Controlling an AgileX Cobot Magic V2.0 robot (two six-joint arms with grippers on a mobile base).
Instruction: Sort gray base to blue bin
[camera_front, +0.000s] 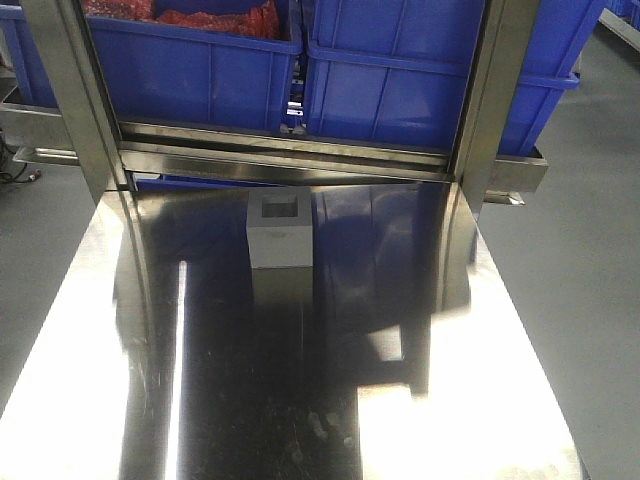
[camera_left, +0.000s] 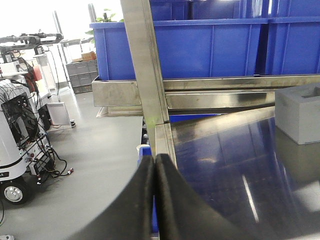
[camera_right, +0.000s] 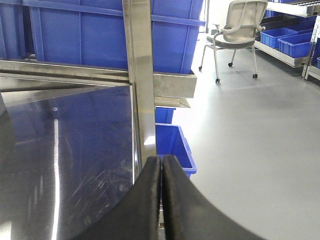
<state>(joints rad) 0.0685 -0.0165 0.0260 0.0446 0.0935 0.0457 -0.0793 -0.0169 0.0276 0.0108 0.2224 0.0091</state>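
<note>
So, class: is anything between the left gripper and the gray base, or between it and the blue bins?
Only bare tabletop separates the left gripper and gray base. A steel shelf rail runs between base and blue bins.

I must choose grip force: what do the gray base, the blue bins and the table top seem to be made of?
The gray base: probably plastic or painted metal, matte; it shows no glare. The blue bins: moulded plastic, slight sheen, ribbed walls. The table top: polished metal, likely stainless steel; it mirrors the bins.
</note>
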